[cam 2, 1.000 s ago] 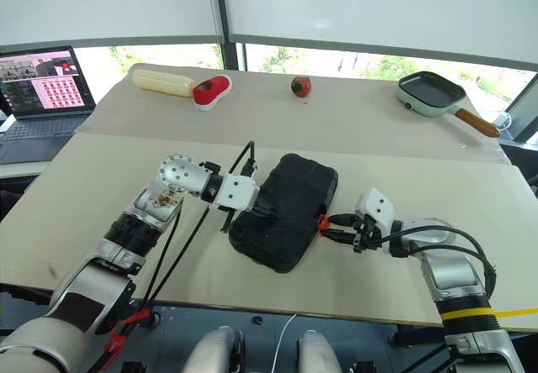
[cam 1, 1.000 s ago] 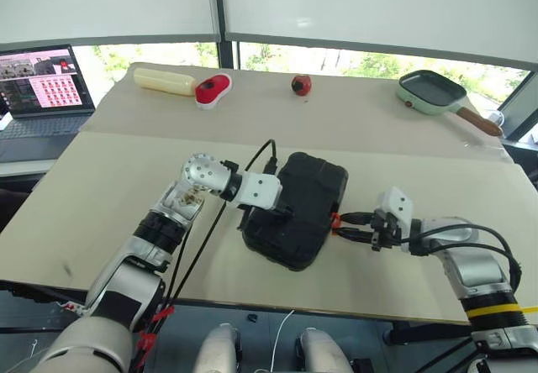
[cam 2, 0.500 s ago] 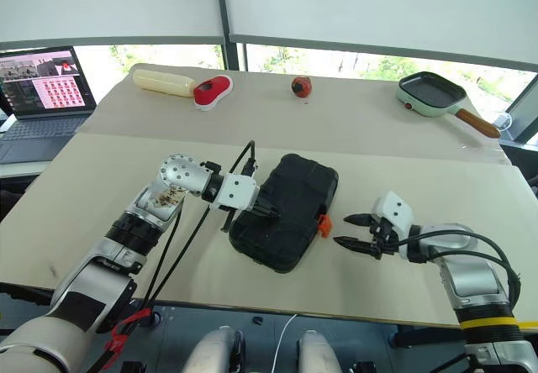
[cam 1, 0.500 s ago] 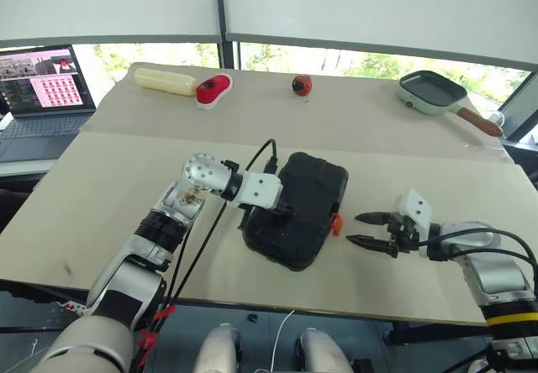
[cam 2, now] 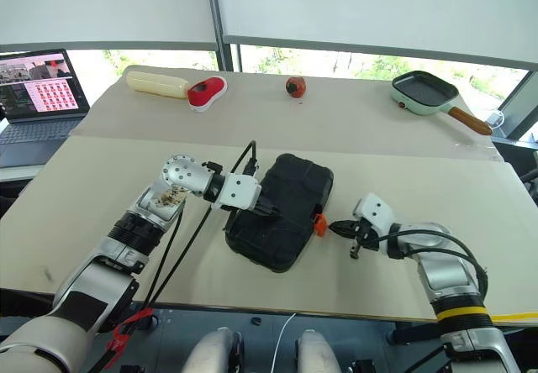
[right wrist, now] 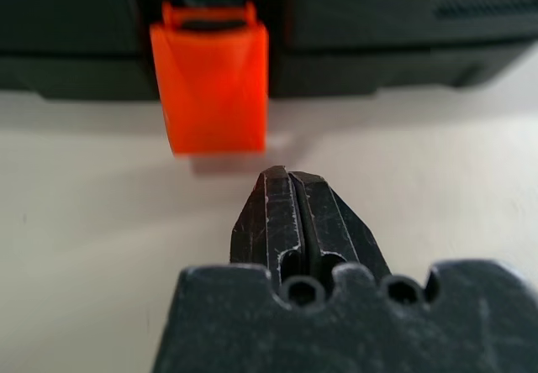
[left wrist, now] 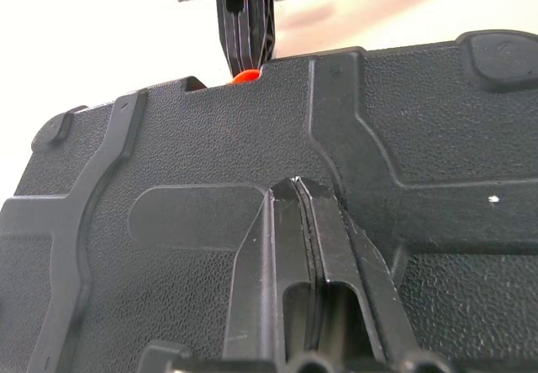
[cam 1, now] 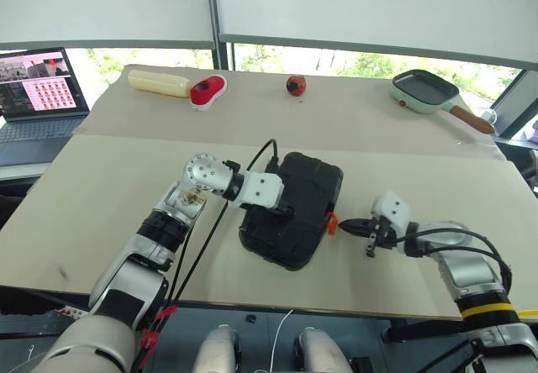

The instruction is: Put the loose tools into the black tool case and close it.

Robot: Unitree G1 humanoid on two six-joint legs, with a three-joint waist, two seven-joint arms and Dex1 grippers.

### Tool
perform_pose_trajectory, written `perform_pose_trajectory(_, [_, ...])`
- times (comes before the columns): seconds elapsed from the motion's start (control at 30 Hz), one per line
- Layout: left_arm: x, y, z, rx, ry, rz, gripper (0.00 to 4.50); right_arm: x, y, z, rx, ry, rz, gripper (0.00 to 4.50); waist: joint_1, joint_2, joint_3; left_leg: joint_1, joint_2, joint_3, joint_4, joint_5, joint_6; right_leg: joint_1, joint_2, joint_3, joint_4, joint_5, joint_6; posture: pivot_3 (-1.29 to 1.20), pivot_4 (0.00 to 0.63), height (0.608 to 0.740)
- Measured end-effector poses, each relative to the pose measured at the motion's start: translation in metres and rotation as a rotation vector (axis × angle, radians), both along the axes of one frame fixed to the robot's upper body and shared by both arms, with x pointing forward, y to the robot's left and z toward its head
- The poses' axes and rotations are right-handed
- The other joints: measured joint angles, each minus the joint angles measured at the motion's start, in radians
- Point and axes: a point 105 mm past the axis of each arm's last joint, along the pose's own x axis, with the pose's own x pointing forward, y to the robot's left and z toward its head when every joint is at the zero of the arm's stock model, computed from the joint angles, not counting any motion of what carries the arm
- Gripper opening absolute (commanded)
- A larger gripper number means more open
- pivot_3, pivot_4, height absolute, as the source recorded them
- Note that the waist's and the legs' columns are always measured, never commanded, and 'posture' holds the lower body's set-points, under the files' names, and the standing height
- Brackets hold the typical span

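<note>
The black tool case (cam 1: 293,209) lies flat on the worktop (cam 1: 101,180), lid down on the base, directly between your two end effectors. No loose tools lie on the worktop around it, so treat the loading step as done; whether every tool sits in its moulded slot cannot be confirmed with the lid down.

The orange latch (right wrist: 210,87) on the case edge facing your right end effector (right wrist: 290,209) hangs outward and down toward the worktop. Judge it not yet snapped home. This is the remaining step.

Your left end effector (left wrist: 294,222) rests on the ribbed lid with its fingers pressed together, gripping nothing. It appears to be holding the lid down.

Your right end effector has its fingers together and empty. Its tip is just short of the latch, slightly below it and close above the worktop, not touching.

Expected next action: push the latch up and against the case edge until it seats, while the left end effector braces the lid.

Beyond the case, well apart from both end effectors, stand a green frying pan (cam 1: 430,90), a red-and-white oval gadget (cam 1: 208,90) and a laptop (cam 1: 38,87). Leave these.
</note>
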Motion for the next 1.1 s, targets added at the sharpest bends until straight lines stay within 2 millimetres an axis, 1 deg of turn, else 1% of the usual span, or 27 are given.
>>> perform_pose_trajectory(0.17, [0.000,-0.001,0.000,-0.002,-0.001,-0.002,0.00,-0.006,0.014,0.001,0.003,0.000,0.044,0.03,0.000,0.000,0.000,0.000,0.000,0.000,0.000,0.000,0.000,0.000,0.000,0.000,0.000,0.000,0.000,0.00,0.150,0.740])
perform_pose_trajectory(0.27, [-0.001,-0.003,0.000,-0.006,-0.001,-0.004,0.00,-0.010,0.019,0.001,0.003,0.003,0.061,0.03,0.002,0.000,0.000,-0.001,0.000,0.000,0.000,0.000,0.000,0.000,0.000,0.000,0.000,0.000,0.000,0.00,0.150,0.740])
perform_pose_trajectory(0.47, [-0.001,-0.003,0.000,-0.007,-0.001,-0.004,0.00,-0.015,0.022,0.000,0.028,0.026,0.065,0.03,0.003,0.000,0.000,-0.001,0.000,0.000,0.000,0.000,0.000,0.000,-0.001,0.000,0.000,0.000,0.000,0.00,0.150,0.740])
perform_pose_trajectory(0.77, [0.000,-0.003,0.001,-0.008,-0.003,-0.005,0.00,-0.013,0.025,0.002,0.094,0.063,0.012,0.03,0.001,0.000,0.000,-0.001,0.000,0.000,0.000,0.000,0.000,-0.001,0.000,0.000,0.000,0.000,0.000,0.00,0.150,0.740])
perform_pose_trajectory(0.83, [0.000,-0.003,0.001,-0.010,-0.003,-0.005,0.00,-0.012,0.024,0.006,0.108,0.063,0.000,0.03,0.001,0.001,0.001,-0.001,0.000,0.000,0.000,0.000,0.000,-0.002,-0.001,0.000,0.000,0.000,0.000,0.00,0.150,0.740])
perform_pose_trajectory(1.0, [0.000,-0.004,0.002,-0.011,-0.004,-0.006,0.00,-0.012,0.021,0.025,0.135,0.027,-0.009,0.03,0.000,0.001,0.001,-0.002,0.000,0.000,0.000,0.000,0.000,-0.002,0.000,0.000,0.000,0.000,0.000,0.00,0.150,0.740])
perform_pose_trajectory(1.1, [0.000,-0.003,0.002,-0.010,-0.004,-0.005,0.00,-0.014,0.023,0.034,0.141,0.000,0.008,0.03,-0.001,0.001,0.001,-0.002,0.000,0.000,0.000,0.000,0.000,-0.002,0.000,0.000,0.000,0.000,0.000,0.00,0.150,0.740])
